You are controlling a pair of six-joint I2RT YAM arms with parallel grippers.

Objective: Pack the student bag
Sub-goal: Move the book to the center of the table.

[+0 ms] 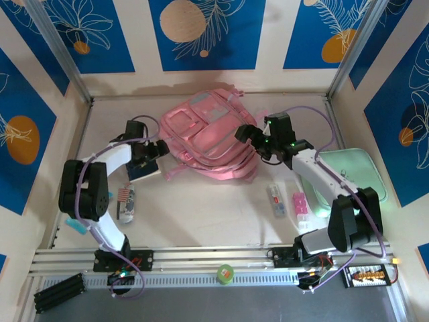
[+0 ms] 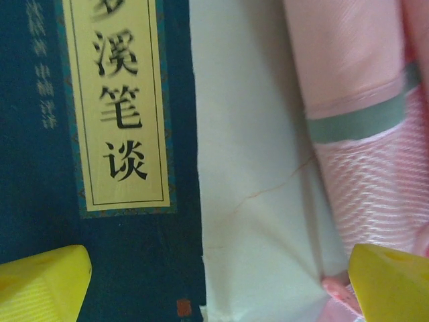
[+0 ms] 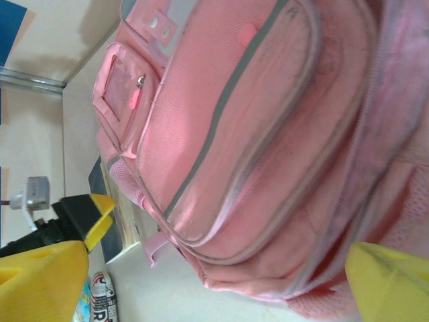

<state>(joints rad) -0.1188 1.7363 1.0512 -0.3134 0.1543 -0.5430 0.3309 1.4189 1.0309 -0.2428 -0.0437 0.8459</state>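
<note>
In the left wrist view, the dark blue book cover (image 2: 40, 201) bears a cream label strip (image 2: 120, 100) at upper left. Large black Chinese characters run down it: 溪笔谈, with a cut-off character above. The smaller pale characters (image 2: 45, 80) beside it and the red seal (image 2: 183, 308) below are too blurred to read.

Bright even light, slightly blurred close-ups.

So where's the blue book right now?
In the top view, the blue book lies on the left, right under the left gripper and beside the pink student bag.
</note>
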